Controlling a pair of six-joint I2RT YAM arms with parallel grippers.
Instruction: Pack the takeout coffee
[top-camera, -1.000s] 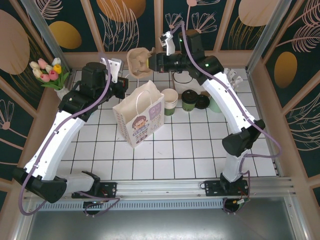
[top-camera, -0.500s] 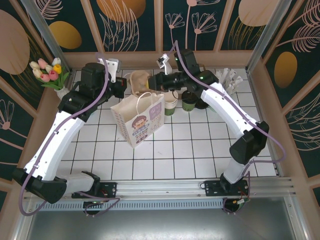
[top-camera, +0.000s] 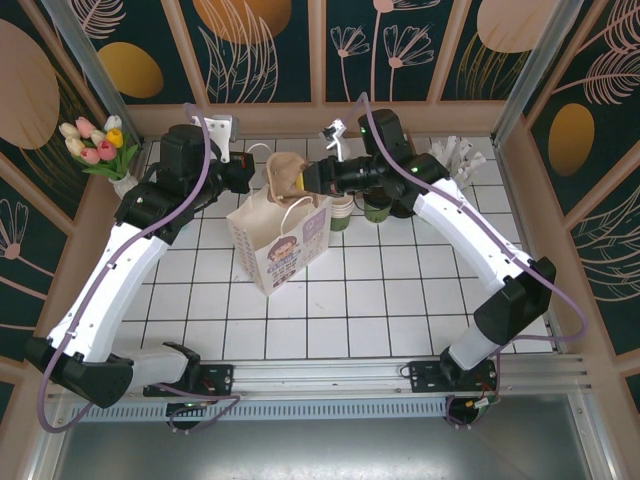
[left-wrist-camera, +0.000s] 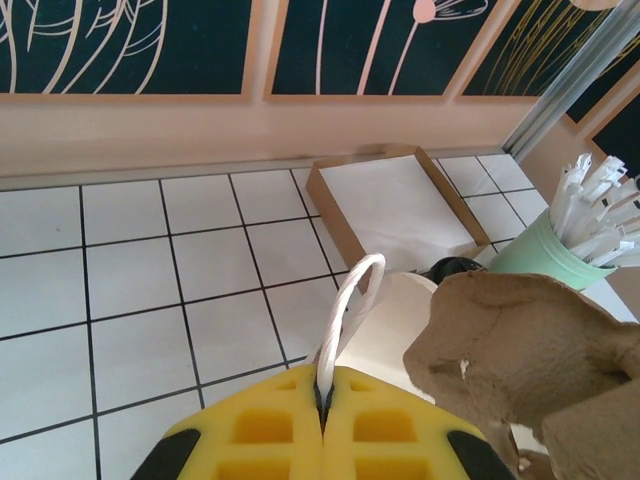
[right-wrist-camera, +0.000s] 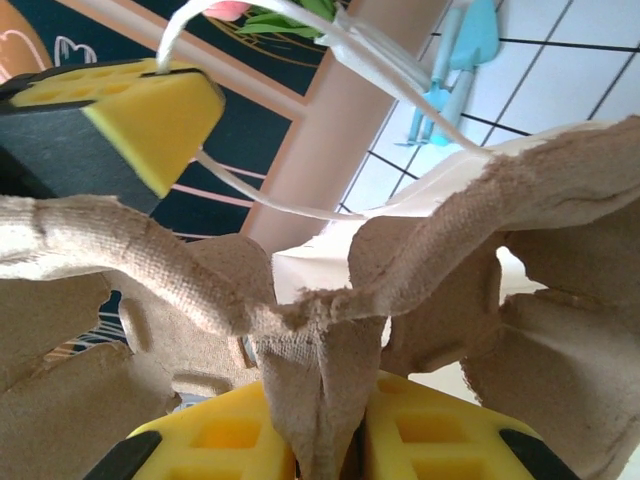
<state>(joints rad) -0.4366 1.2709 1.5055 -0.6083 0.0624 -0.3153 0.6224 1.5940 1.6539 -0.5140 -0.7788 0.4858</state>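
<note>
carrier over the bag mouth, coffee off to the bag's right
top: right gripper (top-camera: 312, 177) clamps the pulp carrier (top-camera: 285, 178) above the paper bag (top-camera: 280, 240); the takeout coffee (top-camera: 376, 209) stands just right of the bag, upright, long axis vertical, partly under the arm. left wrist: left gripper (left-wrist-camera: 322, 398) pinches the rope handle (left-wrist-camera: 352, 290). right wrist: the carrier's edge could snag that handle, tipping the bag.

One paper bag (top-camera: 280, 235). One cardboard cup carrier (top-camera: 285, 178). One dark green cup (top-camera: 376, 209) with a black lid. One stack of paper cups (top-camera: 341, 212), its number too small to tell. One mint cup (left-wrist-camera: 540, 262) of white sticks. One shallow brown box (left-wrist-camera: 395, 205). One bunch of tulips (top-camera: 95, 140). Two pincers: left pincer (left-wrist-camera: 322, 400), right pincer (right-wrist-camera: 335, 440).
</note>
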